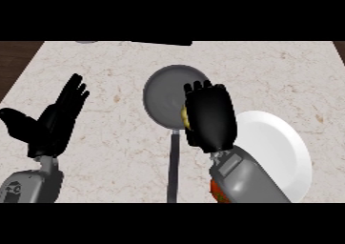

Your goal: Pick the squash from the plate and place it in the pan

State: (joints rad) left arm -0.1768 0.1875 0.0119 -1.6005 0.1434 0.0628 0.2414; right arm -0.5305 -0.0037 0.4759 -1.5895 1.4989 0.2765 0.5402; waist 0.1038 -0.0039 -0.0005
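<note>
right hand: back of hand faces up, over the pan's right rim; fingers curled down round the squash, clamped on it
squash: only a yellow sliver shows at the hand's left edge, rest hidden under the palm; it's over the pan's lower right rim, off the plate; can't tell if it touches the pan
pan: grey, round, centre of the counter, upper middle of view; right part covered by the hand
pan handle: dark, thin, runs straight down from the pan toward the lower edge, between the two forearms
plate: white, on the counter right of the pan, just beside it; the right forearm crosses its left edge; no squash on it
right forearm: grey, comes in from the lower edge, angled up-left to the hand
red/orange patch: small, at the forearm's lower left edge, mostly hidden; can't tell what it is
left hand: at view left, open, fingers straight and pointing up, thumb spread out to the left; resting, holds nothing, well apart from the pan
counter: pale marbled top; dark wood strip at the left edge
</note>
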